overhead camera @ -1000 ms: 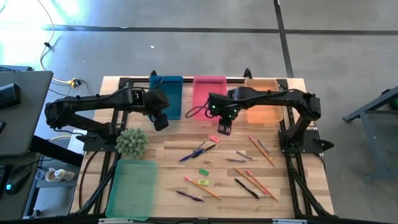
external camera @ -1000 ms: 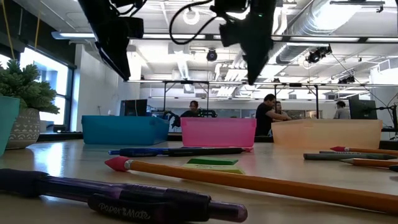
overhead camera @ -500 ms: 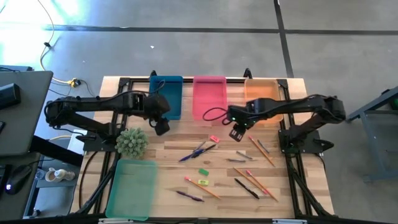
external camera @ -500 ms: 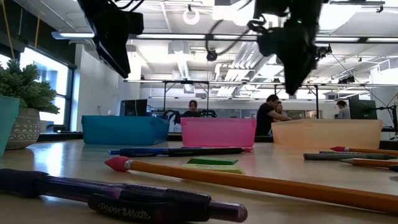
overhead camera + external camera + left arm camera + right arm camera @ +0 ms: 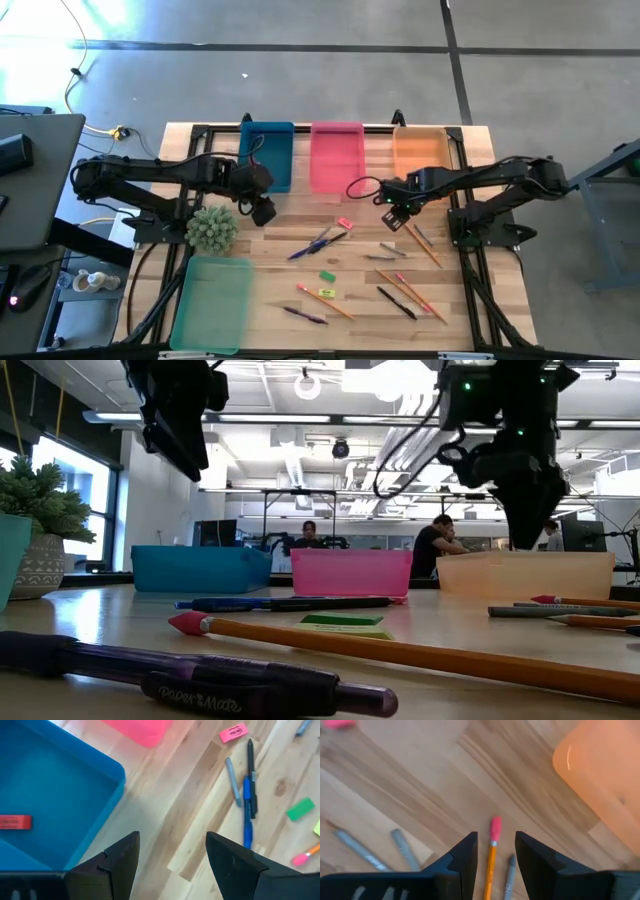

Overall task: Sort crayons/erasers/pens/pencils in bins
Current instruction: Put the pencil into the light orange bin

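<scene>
My right gripper (image 5: 395, 218) (image 5: 495, 838) hangs open above the table, in front of the orange bin (image 5: 420, 160). Its fingers stand on either side of the pink-tipped end of an orange pencil (image 5: 490, 864) (image 5: 420, 242) without touching it. Grey crayons (image 5: 404, 849) lie flat beside it. My left gripper (image 5: 265, 212) (image 5: 172, 838) is open with nothing between its fingers, by the near end of the blue bin (image 5: 268, 155), which holds a red eraser (image 5: 15, 822). Pens (image 5: 320, 240), more pencils (image 5: 410, 292) and erasers (image 5: 327, 276) lie on the wood.
The pink bin (image 5: 336, 155) stands between the blue and orange ones at the far edge. The mint green bin (image 5: 212, 305) sits near left, and a spiky potted plant (image 5: 212, 228) stands just left of my left gripper. People show in the room beyond the table.
My right gripper has swung from in front of the pink bin toward the table's right edge and come down, rolling its wrist, and now stands over the pencil. My left gripper has shifted a little toward the near edge and rolled. Nothing on the table has moved.
</scene>
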